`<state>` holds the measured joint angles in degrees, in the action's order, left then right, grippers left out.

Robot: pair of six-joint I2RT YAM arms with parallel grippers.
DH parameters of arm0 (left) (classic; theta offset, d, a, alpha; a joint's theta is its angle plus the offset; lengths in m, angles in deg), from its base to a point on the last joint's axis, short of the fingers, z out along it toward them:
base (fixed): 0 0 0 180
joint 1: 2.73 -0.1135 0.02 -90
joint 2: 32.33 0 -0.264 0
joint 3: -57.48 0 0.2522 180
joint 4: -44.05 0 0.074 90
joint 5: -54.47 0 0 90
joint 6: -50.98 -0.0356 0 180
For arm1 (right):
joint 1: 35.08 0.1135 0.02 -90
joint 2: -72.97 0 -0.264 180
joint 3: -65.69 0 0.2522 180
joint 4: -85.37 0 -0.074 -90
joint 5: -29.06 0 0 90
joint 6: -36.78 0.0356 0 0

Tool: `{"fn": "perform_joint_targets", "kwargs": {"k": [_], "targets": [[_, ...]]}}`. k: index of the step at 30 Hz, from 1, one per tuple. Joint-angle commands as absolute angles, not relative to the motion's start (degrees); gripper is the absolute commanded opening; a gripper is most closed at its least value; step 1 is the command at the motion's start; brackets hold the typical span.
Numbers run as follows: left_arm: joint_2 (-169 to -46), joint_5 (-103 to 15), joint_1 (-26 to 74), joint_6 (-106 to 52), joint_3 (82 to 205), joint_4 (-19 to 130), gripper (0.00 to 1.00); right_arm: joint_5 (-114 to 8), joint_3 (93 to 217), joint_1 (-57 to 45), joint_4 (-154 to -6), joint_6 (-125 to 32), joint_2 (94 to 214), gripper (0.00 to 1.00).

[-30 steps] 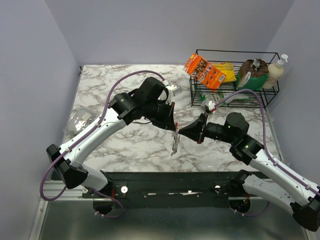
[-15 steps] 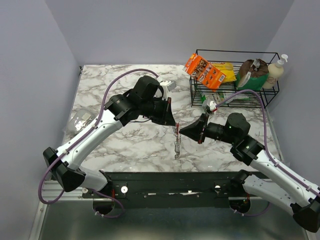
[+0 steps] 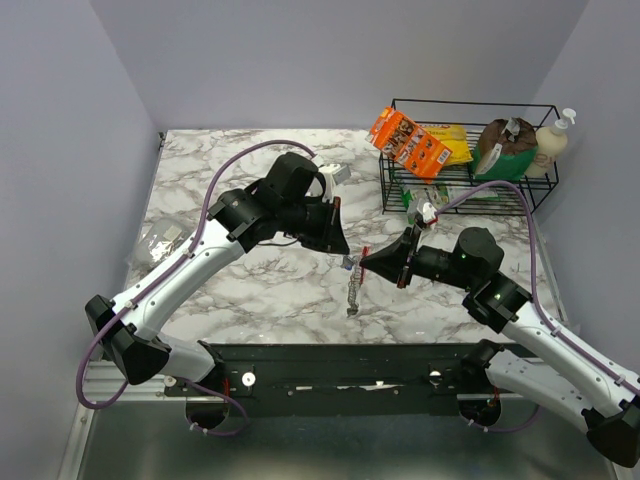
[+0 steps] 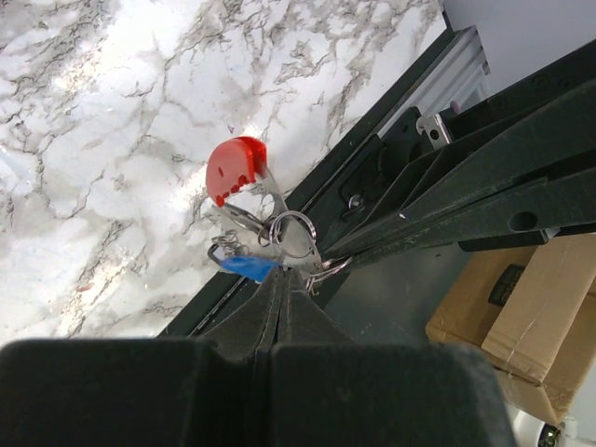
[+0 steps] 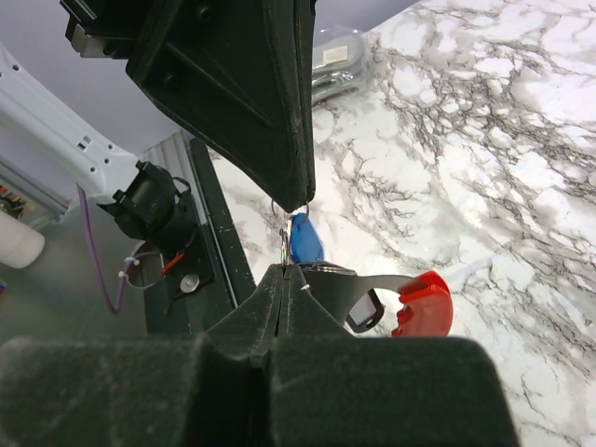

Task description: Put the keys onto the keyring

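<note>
The keyring (image 3: pixel 352 285) hangs in the air between both grippers, its grey chain dangling toward the marble. In the left wrist view its red curved piece (image 4: pixel 235 168) sticks up, and a blue-headed key (image 4: pixel 248 268) and wire rings (image 4: pixel 296 237) bunch at my fingertips. My left gripper (image 3: pixel 345 250) (image 4: pixel 283 273) is shut on a ring of this bunch. My right gripper (image 3: pixel 366 262) (image 5: pixel 284 268) meets it tip to tip, shut on a thin metal ring. Beside that ring are the blue key (image 5: pixel 304 240) and the red piece (image 5: pixel 425 303). Other keys are too small to tell apart.
A black wire basket (image 3: pixel 530 190) at the back right holds an orange box (image 3: pixel 407 141), bags and a pump bottle (image 3: pixel 551 143). A crumpled clear bag (image 3: pixel 160 243) lies at the table's left edge. A black rail (image 3: pixel 330 365) runs along the front edge.
The left gripper stayed almost in place. The right gripper stayed shut at the hanging bunch, and the chain now dangles between the two tips.
</note>
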<state>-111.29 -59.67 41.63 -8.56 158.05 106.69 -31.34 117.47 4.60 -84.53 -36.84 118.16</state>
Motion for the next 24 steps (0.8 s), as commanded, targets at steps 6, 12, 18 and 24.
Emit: {"fn": "perform_joint_targets", "kwargs": {"k": [6, 12, 18, 24], "targets": [[-110.64, -64.52, 41.48, -7.82, 156.85, 104.92, 0.00, -31.94, 116.72, 4.56, -86.32, -37.57, 117.71, 0.00], [-110.73, -67.17, 41.48, -7.12, 155.71, 103.16, 0.00, -31.85, 116.54, 4.56, -86.50, -37.75, 117.71, 0.00], [-110.73, -68.13, 41.48, -7.29, 155.62, 103.42, 0.00, -31.76, 116.45, 4.56, -86.67, -38.10, 117.80, 0.00], [-110.64, -70.07, 41.48, -6.94, 156.06, 102.63, 0.00, -32.03, 116.45, 4.56, -86.41, -38.10, 118.24, 0.00]]}}
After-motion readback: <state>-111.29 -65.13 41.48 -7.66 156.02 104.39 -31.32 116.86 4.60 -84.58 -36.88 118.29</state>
